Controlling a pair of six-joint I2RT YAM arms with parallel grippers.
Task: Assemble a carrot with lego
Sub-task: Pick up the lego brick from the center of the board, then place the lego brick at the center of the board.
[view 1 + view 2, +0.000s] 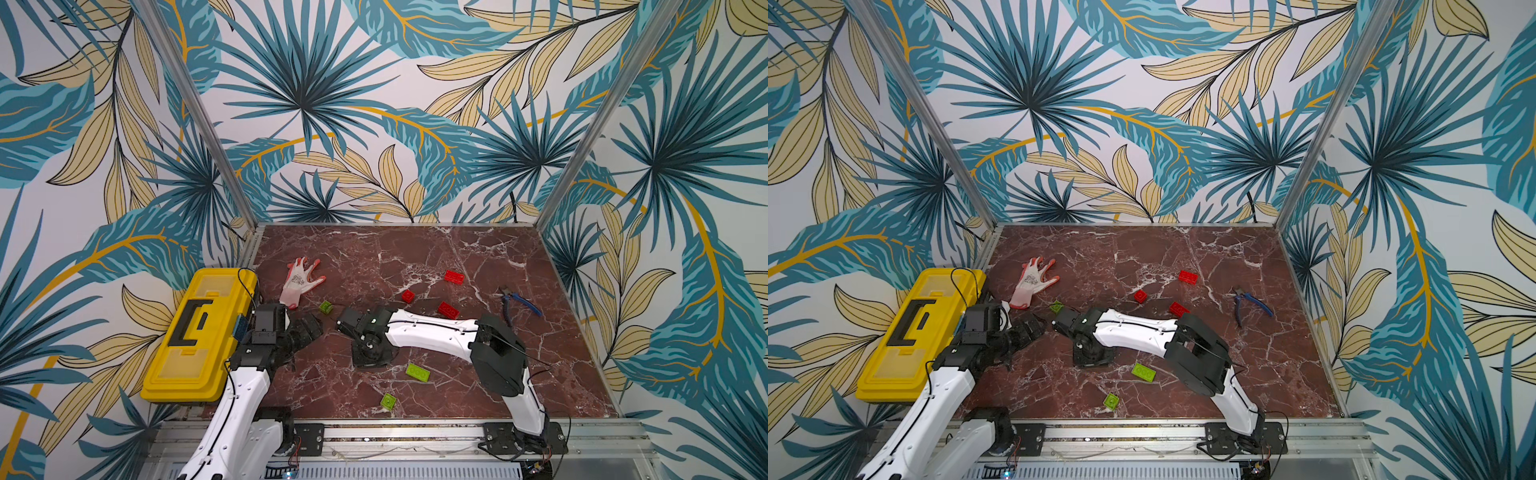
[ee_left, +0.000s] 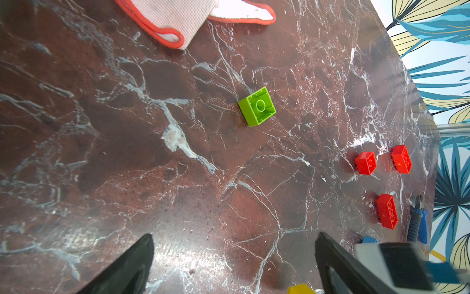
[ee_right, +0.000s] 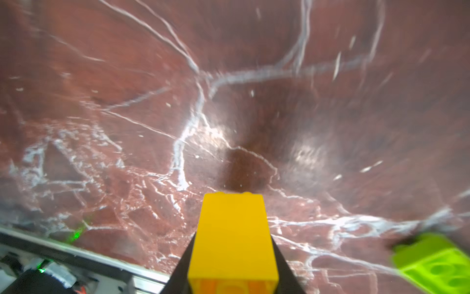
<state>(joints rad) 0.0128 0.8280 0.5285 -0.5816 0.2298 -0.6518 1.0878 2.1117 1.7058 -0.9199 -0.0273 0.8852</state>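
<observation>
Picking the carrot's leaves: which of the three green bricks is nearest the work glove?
The small green brick by the work glove; the long green brick and the front square green brick lie much nearer the front edge.

We look down on a red-brown marble tabletop [image 1: 415, 257] strewn with red Lego bricks [image 1: 454, 276] [image 1: 408, 296] [image 1: 448, 310], lime-green bricks [image 1: 326, 307] [image 1: 417, 372] [image 1: 388, 402], a white-and-orange work glove [image 1: 300, 280] and blue-handled pliers [image 1: 519, 301]; a yellow toolbox [image 1: 199, 336] sits at its left edge.

arms [image 1: 432, 332]: white shells | joints [image 1: 496, 357]: black | cables [image 1: 232, 392]: thin black | fingers [image 2: 132, 267]: black
</observation>
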